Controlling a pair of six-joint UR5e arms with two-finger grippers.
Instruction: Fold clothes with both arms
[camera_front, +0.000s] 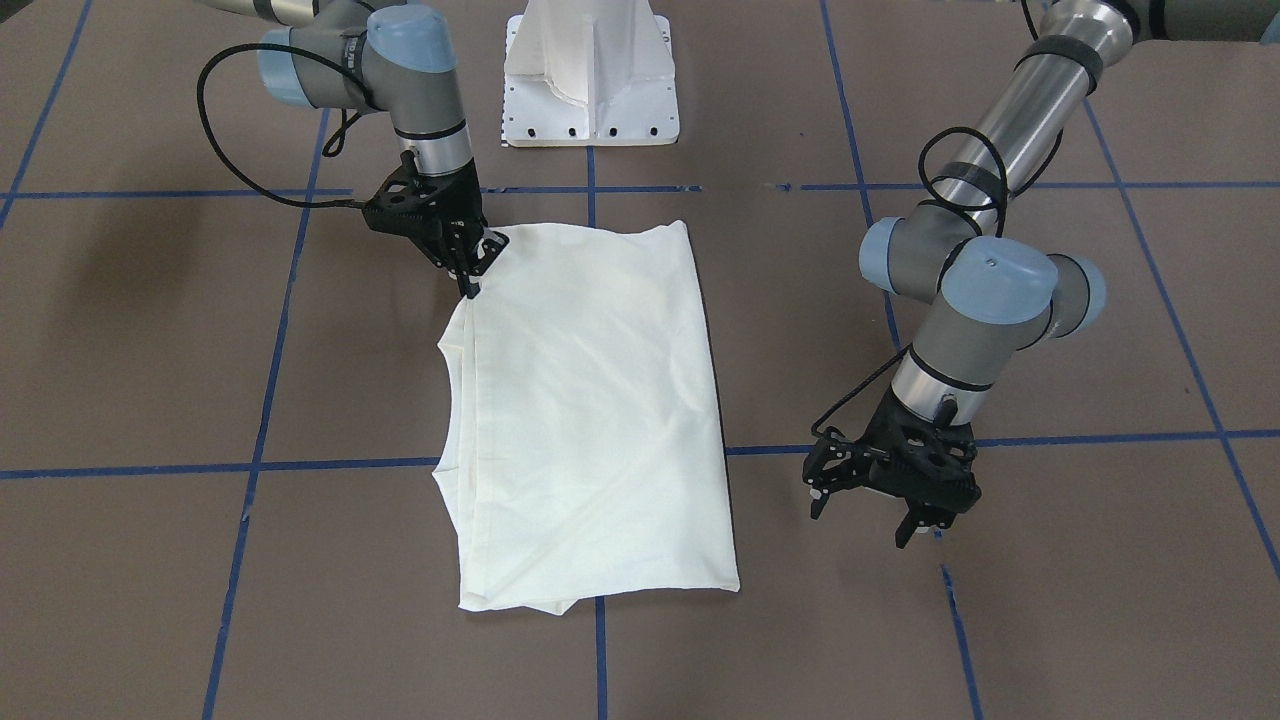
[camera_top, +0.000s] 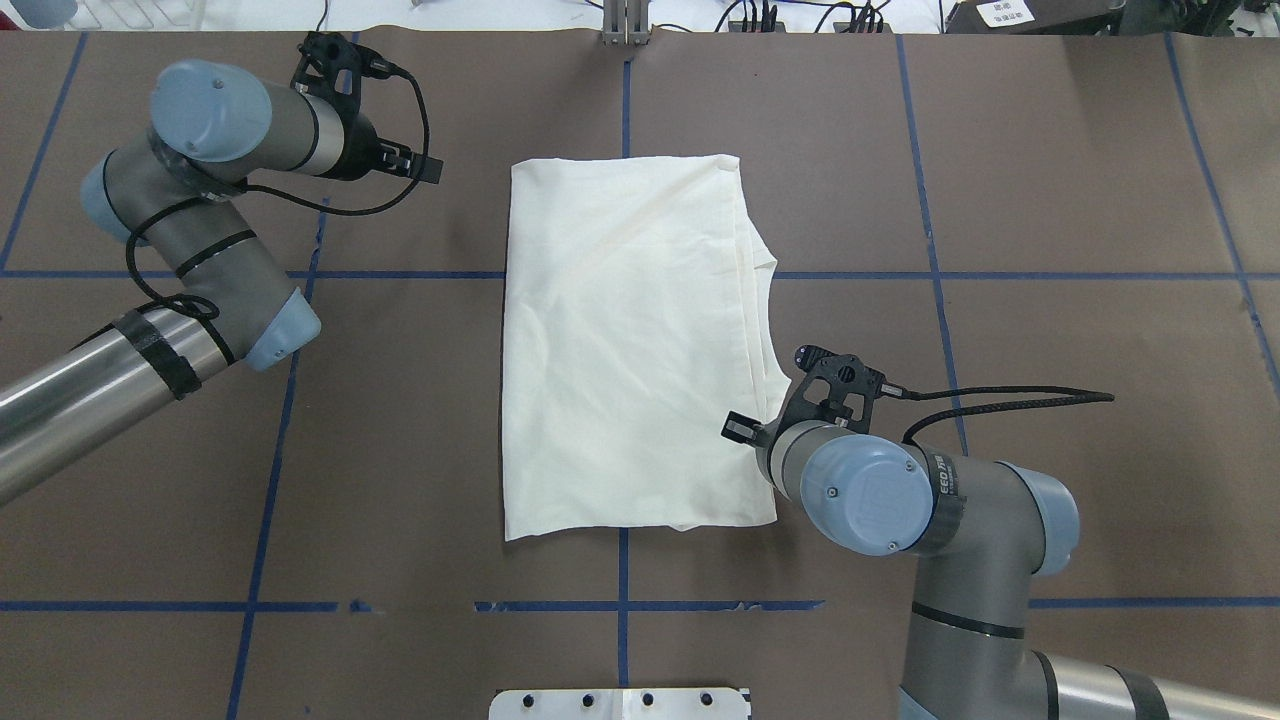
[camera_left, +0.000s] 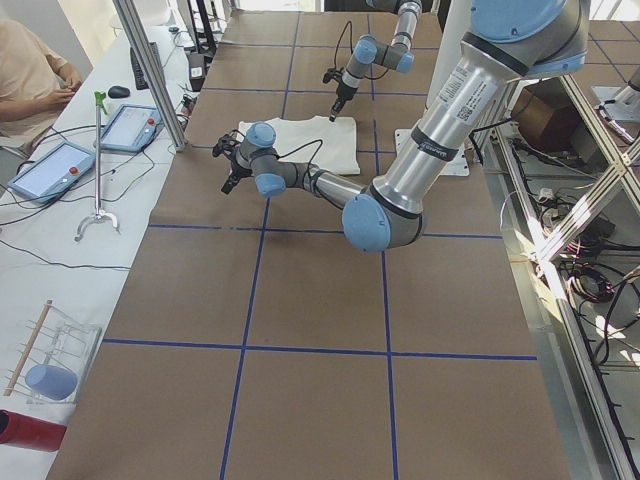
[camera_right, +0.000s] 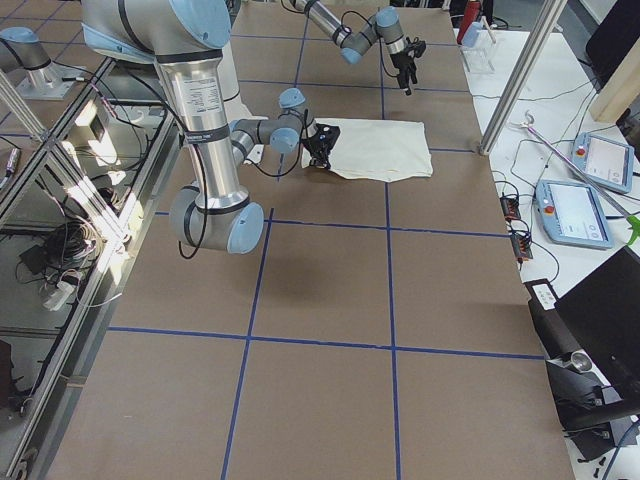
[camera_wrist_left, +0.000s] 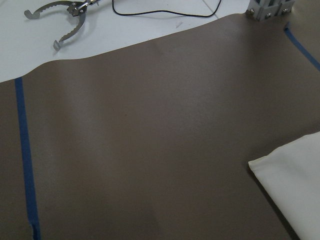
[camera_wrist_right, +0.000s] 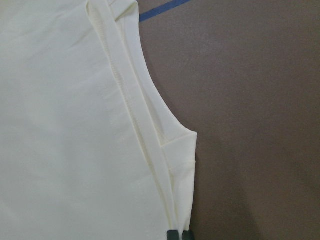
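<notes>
Thin, limp, light shirt (best taken at doubled edges). Right hand pinching its upper-left edge; left hand spread.

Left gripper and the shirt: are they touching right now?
Apart. The front-facing view shows the left gripper, jaws open, off to the side of the cream shirt, with bare brown table between them.

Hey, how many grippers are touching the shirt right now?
1: the right gripper, pinching the shirt at its collar-side edge. The left gripper hangs open, apart from it.
</notes>
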